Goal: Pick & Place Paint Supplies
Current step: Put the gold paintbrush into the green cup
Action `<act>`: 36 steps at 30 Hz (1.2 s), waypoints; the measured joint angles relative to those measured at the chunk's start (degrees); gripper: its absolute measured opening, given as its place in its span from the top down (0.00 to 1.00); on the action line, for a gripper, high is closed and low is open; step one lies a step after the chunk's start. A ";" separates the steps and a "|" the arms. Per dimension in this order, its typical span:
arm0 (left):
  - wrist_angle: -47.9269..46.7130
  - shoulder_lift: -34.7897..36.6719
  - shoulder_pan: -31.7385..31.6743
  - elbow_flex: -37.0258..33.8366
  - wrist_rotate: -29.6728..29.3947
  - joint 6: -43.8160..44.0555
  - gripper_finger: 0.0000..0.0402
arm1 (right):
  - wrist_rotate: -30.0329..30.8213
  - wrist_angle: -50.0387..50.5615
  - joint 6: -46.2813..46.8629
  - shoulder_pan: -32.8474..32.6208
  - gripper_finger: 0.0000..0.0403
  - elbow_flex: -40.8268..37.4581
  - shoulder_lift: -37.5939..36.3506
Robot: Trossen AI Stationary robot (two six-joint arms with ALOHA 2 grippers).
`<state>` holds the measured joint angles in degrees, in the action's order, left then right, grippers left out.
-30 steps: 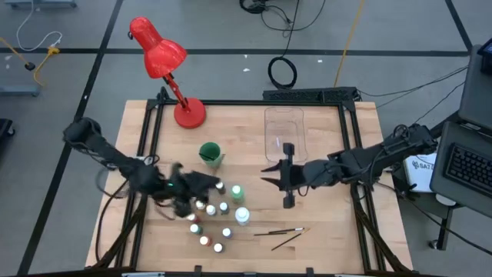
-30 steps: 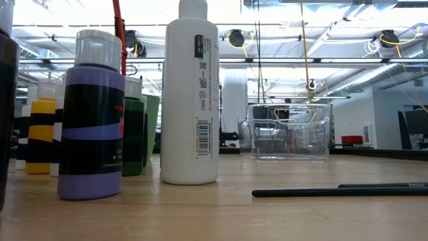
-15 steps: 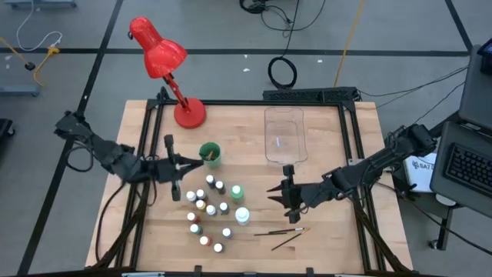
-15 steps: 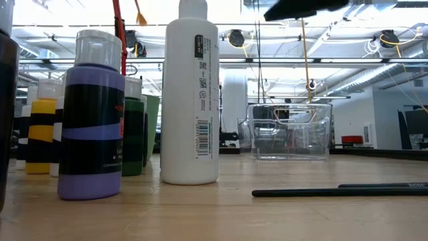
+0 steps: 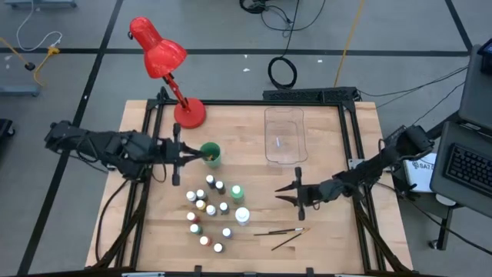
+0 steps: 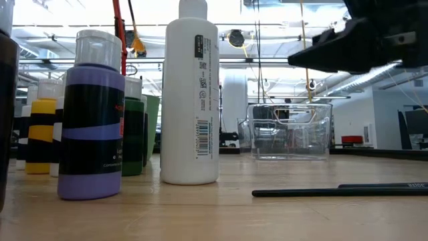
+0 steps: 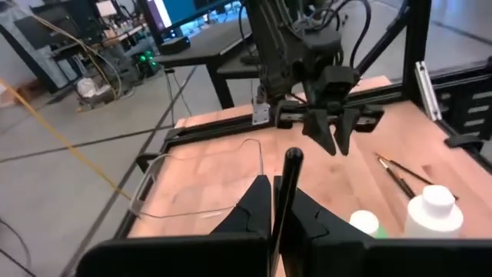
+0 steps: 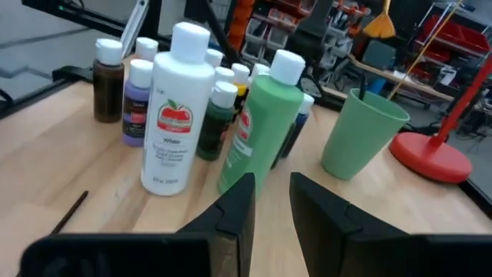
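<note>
- High view: the small paint bottles [image 5: 207, 214] stand clustered at the table's front-middle, with the green bottle [image 5: 237, 191] and the white bottle [image 5: 242, 216] on the cluster's right edge; none has been placed yet.
- Three loose paintbrushes [image 5: 283, 233] lie flat on the wood just right of the white bottle, well apart from the clear bin [image 5: 284, 135] at the back.
- A held paintbrush [image 7: 287, 201] stands upright between the left gripper's [image 5: 178, 155] closed fingers, which pinch its handle. That gripper sits just beside the green cup [image 5: 210, 155], the brush end over it, so I judge the brush is meant to drop bristles-up into the cup.
- The right gripper [image 5: 297, 191] hovers above the table right of the green bottle, with nothing in it and a narrow gap between its fingers. Its wrist view looks straight at the two larger bottles, so it seems lined up for one of them, or for the brushes lying near it.
- A red lamp [image 5: 163, 63] stands at the back-left corner, clear of both arms.
</note>
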<state>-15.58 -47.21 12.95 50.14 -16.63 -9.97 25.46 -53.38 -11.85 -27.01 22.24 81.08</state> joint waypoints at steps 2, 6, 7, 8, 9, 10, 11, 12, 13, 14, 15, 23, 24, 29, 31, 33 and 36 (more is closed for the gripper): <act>2.12 0.69 -2.13 -1.06 2.91 1.05 1.00 | -0.01 -2.04 -0.03 0.01 0.81 -1.31 0.09; 6.68 2.53 -6.18 -4.35 8.67 1.65 1.00 | -0.05 -2.86 -0.59 0.01 0.81 -1.21 0.04; 8.51 2.99 -7.18 -5.56 9.92 1.77 1.00 | -0.05 -2.74 -0.77 0.01 0.81 -1.23 0.06; 9.96 3.17 -8.24 -7.18 11.24 1.78 1.00 | -0.05 -2.74 -0.82 0.01 0.81 -1.23 0.06; 12.38 3.09 -9.22 -8.71 12.30 1.75 1.00 | -0.05 -2.76 -0.78 0.01 0.81 -1.23 0.05; 15.50 2.97 -10.17 -10.05 12.98 1.76 1.00 | -0.05 -2.76 -0.62 0.01 0.81 -1.23 0.06; 17.26 2.91 -11.20 -11.41 13.58 1.78 1.00 | -0.05 -2.74 -0.41 0.01 0.81 -1.23 0.06; 18.03 2.83 -12.21 -12.70 13.68 1.84 1.00 | -0.05 -2.68 -0.01 0.01 0.81 -1.23 0.06; 19.13 2.43 -13.08 -13.51 13.91 2.00 1.00 | -0.05 -2.63 0.45 0.01 0.81 -1.23 0.06; 19.84 2.16 -13.87 -13.91 14.07 1.96 1.00 | -0.07 -2.52 0.64 0.01 0.81 -1.23 0.06; 19.62 2.16 -14.66 -14.45 14.04 1.83 1.00 | -0.14 -2.48 0.69 -0.03 0.81 -1.23 0.06; 16.35 2.21 -18.71 -15.07 15.06 3.39 1.00 | -0.20 -1.56 2.89 -0.08 0.81 -1.21 0.06; 15.77 2.23 -18.86 -15.07 15.13 3.68 1.00 | -0.23 -1.24 3.56 -0.08 0.81 -1.21 0.06; 9.94 2.19 -19.15 -15.33 13.88 3.61 1.00 | -0.20 -0.58 6.28 -0.10 0.81 -1.21 0.06; 9.97 2.23 -19.22 -16.33 13.21 3.71 1.00 | -0.19 -0.55 6.85 -0.10 0.81 -1.21 0.06; 10.74 2.21 -19.61 -17.62 12.96 3.67 1.00 | -0.16 -0.34 7.42 -0.10 0.81 -1.21 0.09; 14.97 2.21 -20.54 -20.57 12.53 3.67 1.00 | -0.14 -0.23 8.14 -0.10 0.81 -1.21 1.17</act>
<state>-0.62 -44.99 -7.58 29.57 -4.10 -6.31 25.32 -53.61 -3.70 -27.11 21.04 82.25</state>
